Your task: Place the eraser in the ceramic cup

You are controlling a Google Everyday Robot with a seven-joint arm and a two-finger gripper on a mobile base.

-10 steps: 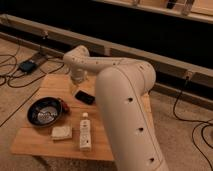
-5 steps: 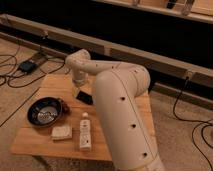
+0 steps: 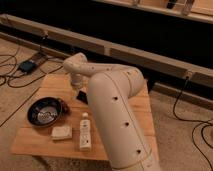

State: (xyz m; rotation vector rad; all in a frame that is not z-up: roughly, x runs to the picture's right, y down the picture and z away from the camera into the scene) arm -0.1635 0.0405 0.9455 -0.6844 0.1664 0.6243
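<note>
Evidently the pick-up was in hand: gripper [image 3: 79,90] sat low at the eraser [image 3: 82,98], near the bowl [image 3: 31,114]; its grip state could not be told. No cup was seen. Next move called for a firm grasp, then lift.

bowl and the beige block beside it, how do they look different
The bowl is dark, round and hollow; the beige block is pale, rectangular and flat. The bowl is clearly wider than the beige block. Both rest on the wooden table, where the tool hangs low near its middle.
</note>
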